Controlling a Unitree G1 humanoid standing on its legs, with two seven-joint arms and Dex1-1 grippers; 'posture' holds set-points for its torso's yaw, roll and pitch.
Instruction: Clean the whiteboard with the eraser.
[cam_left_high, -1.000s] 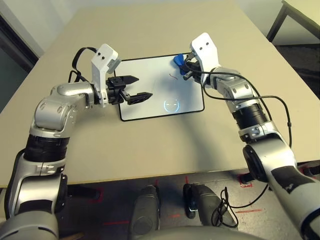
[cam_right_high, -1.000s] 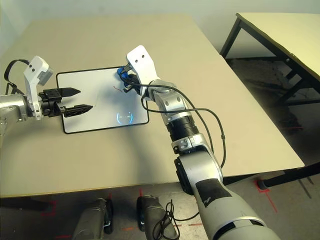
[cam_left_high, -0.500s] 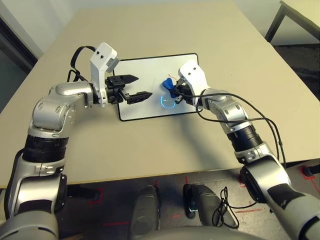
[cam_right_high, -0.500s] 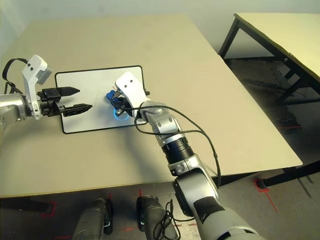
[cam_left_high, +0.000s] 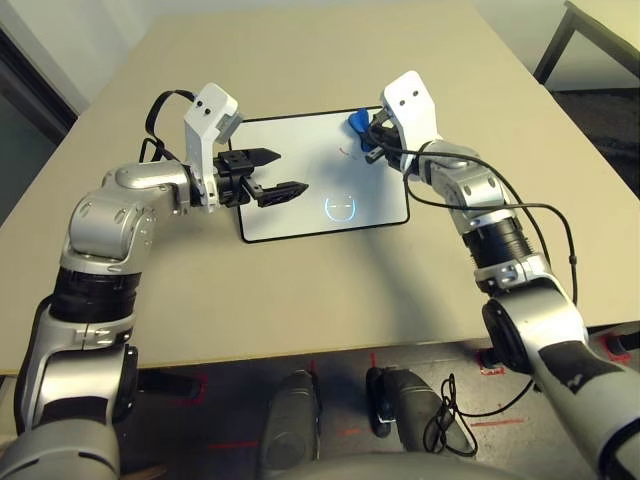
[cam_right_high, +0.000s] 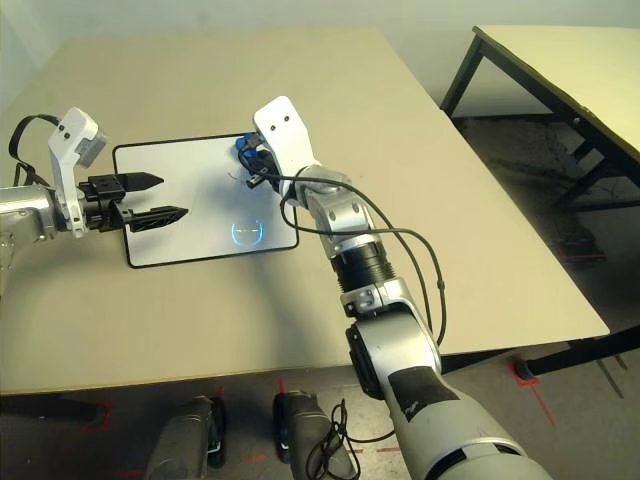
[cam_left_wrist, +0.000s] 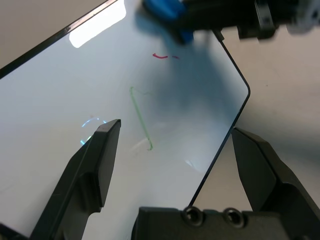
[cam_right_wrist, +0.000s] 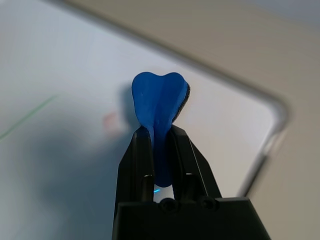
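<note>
Right pincer (cam_left_high: 368, 137) is clamped on the eraser (cam_left_high: 356, 122), gripping it at the narrow waist w/ the wide blue end sticking out past the fingertips. It sits over the whiteboard's (cam_left_high: 300, 210) far right corner, pointing in toward the board. Whether the eraser is actually touching the surface I can't tell.

Left pincer (cam_left_high: 268, 175) is spread open, holding nothing, hovering above the board's left half, a bit in from the left edge. Not pinning the frame.

Board lies flat on the worktop (cam_left_high: 300, 300). Marks left on it: a short red dash (cam_left_wrist: 160, 56) just beside the eraser, a thin green line (cam_left_wrist: 140, 115) nearer the board's middle, and the glowing blue face (cam_left_high: 342, 208) toward the near right part.

Step in hand, as I read it: wiping, w/ the red dash the nearest target. To do it well:
- press the eraser's broad end flat on the board, not on an edge, else it skips over the ink
- short overlapping strokes from the corner inward, red dash first, then green line
- keep pressure light; the board isn't held down and could slide on the worktop. Bracing the board's left edge w/ the left pincer prob helps.
- stay inside the frame so the eraser doesn't catch the rim.
</note>
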